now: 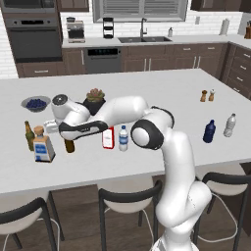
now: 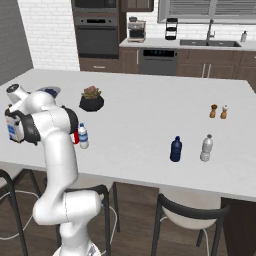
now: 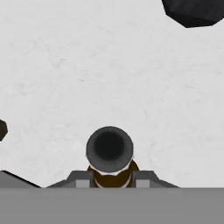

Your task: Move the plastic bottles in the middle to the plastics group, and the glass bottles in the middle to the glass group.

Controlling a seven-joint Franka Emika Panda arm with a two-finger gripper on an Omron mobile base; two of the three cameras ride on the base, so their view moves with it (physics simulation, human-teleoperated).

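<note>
A small water bottle [image 2: 83,136] stands beside the white arm [image 2: 55,150], well apart from the dark blue bottle [image 2: 175,149].

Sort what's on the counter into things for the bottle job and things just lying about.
Job: brown beer bottle in the gripper, red bottle, small water bottle, green bottle, square clear bottle, dark blue bottle, greyish clear bottle.
Lying about: potted plant, blueberry bowl, salt and pepper shakers.
</note>
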